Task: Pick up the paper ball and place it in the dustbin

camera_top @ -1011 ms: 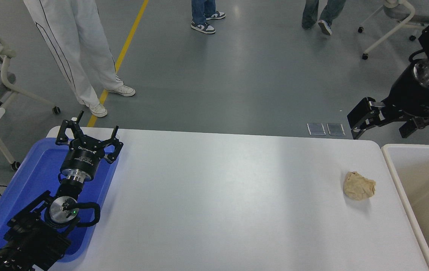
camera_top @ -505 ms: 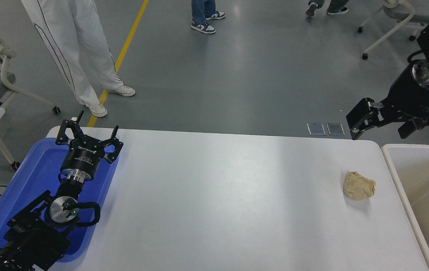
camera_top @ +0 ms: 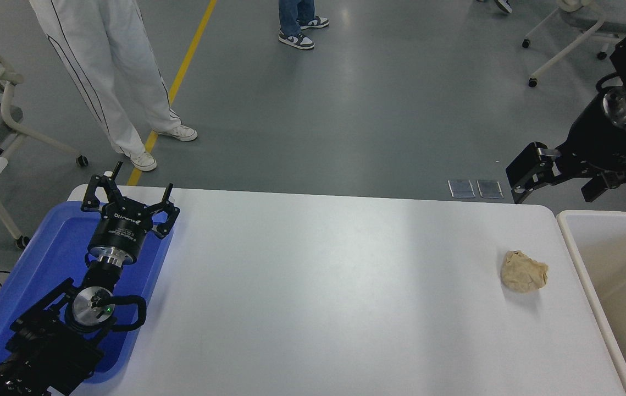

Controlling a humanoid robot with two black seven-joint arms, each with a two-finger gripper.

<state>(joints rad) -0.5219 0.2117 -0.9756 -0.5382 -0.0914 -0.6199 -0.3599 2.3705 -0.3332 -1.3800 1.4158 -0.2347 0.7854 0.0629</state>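
The tan, wrinkly paper ball (camera_top: 524, 271) lies on the white table (camera_top: 318, 286) near its right end. The cream-white dustbin (camera_top: 574, 247) stands just right of the table, cut off by the picture's edge, its beige inside partly in view. My right gripper (camera_top: 560, 179) hangs open and empty over the table's far right corner, well above and behind the ball. My left gripper (camera_top: 126, 190) is open and empty, parked over the blue tray at the lower left.
A shallow blue tray (camera_top: 49, 258) lies at the table's left end under my left arm. A person in white trousers (camera_top: 109, 82) stands beyond the far left corner. Wheeled chairs stand on the floor at the far left and the far right.
The right gripper has barely shifted. A person walking at the top right has almost left the picture. The ball and the left arm have not moved.
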